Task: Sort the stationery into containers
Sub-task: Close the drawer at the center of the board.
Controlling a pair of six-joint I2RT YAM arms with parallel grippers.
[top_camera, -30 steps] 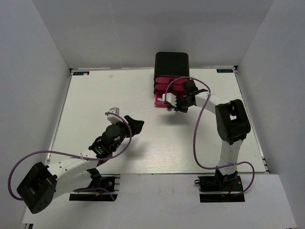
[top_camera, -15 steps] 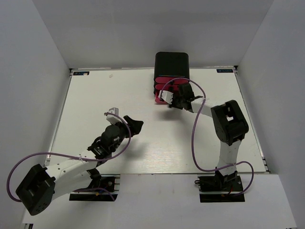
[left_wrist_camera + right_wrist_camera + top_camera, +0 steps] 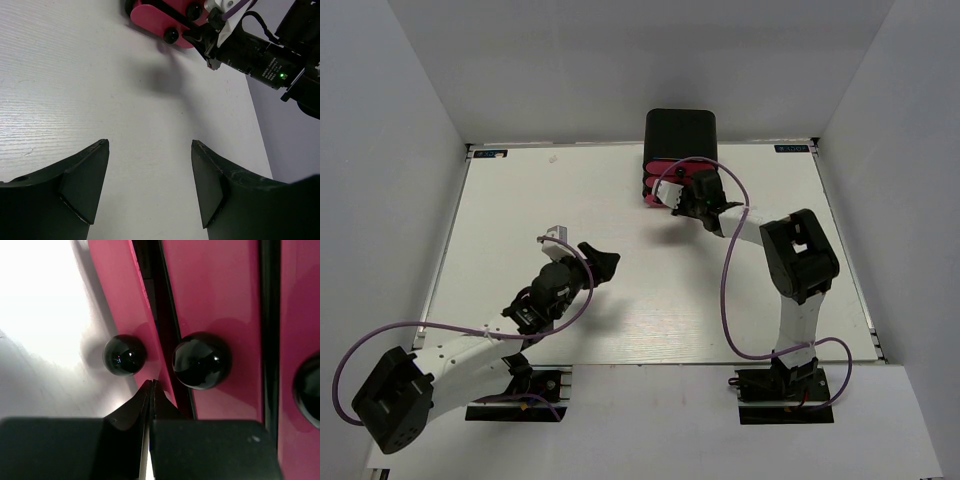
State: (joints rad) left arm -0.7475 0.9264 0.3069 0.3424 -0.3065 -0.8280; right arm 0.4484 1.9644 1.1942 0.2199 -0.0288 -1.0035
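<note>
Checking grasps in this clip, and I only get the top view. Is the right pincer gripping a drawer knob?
Observer: No. The right wrist view shows the right pincer shut on nothing, with its tips between the bottom knob and the middle knob.
Operator: And the left pincer, is anything in it?
Observer: The left wrist view shows the left pincer open and empty, with only bare table between its fingers.

i see the black box (image 3: 680,132) at the far edge of the table (image 3: 570,200), its three stacked pink drawers (image 3: 655,186) facing near, round black knobs (image 3: 201,360) out front; the lowest front juts slightly.
</note>
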